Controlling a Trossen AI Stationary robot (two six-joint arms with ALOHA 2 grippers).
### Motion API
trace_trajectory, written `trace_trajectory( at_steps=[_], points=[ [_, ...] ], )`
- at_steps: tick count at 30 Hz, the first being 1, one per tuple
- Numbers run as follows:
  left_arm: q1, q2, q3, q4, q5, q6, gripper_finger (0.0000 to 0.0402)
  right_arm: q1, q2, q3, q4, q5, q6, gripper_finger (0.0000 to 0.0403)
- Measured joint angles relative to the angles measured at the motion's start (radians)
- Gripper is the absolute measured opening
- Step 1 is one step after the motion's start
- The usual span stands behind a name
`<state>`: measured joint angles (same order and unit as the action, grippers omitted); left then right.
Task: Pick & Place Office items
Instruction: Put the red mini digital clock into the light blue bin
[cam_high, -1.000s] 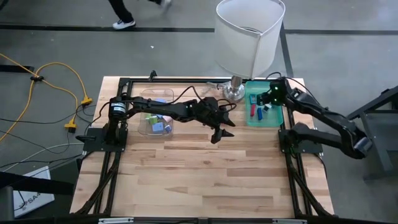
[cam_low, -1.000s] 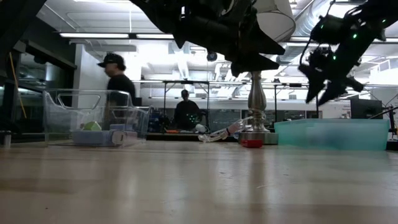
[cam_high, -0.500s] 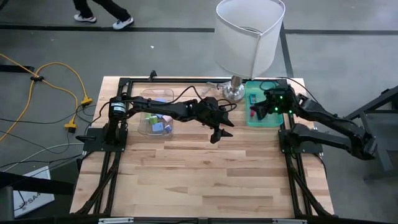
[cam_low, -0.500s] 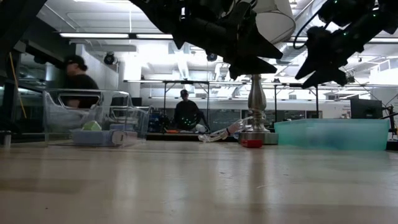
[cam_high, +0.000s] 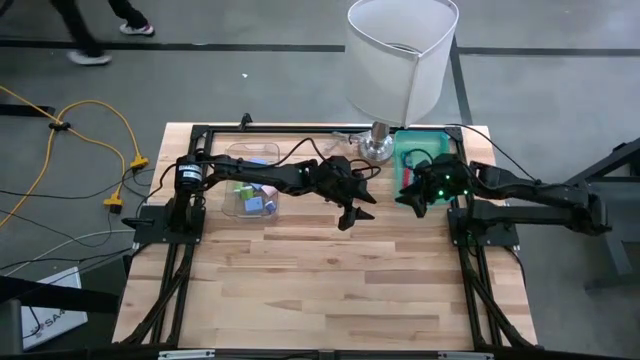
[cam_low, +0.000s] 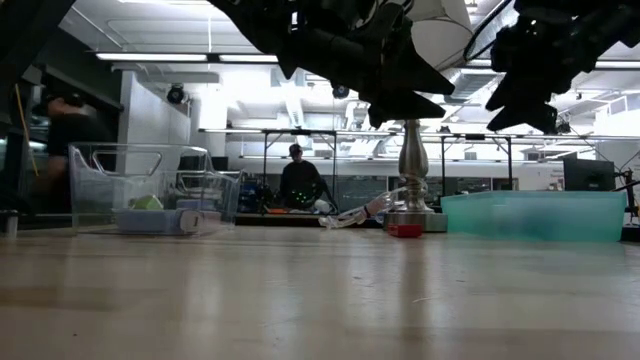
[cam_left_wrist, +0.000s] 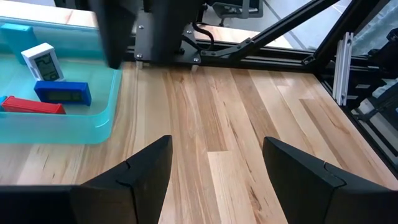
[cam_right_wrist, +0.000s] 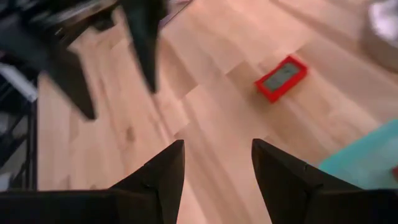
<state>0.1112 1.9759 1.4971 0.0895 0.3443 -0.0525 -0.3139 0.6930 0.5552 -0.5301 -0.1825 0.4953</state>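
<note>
Teal plastic tray (cam_high: 441, 192) beside lamp base | right gripper (cam_high: 410, 202) at its near edge, fingers apart, empty | left gripper (cam_high: 357, 212) well clear, fingers apart, empty

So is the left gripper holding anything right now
No, the left gripper is open over bare wooden table, with nothing between its fingers.

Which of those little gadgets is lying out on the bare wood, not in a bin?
The red one with the small screen, near the lamp base. The blue, white and other red piece sit in the teal tray.
</note>
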Motion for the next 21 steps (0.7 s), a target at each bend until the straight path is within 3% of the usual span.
trace_trajectory(
  at_steps=[21],
  points=[
    [0.000, 0.000, 0.000, -0.010, 0.000, 0.000, 0.0244, 0.414, 0.000, 0.000, -0.096, -0.010, 0.008, 0.0173]
  ],
)
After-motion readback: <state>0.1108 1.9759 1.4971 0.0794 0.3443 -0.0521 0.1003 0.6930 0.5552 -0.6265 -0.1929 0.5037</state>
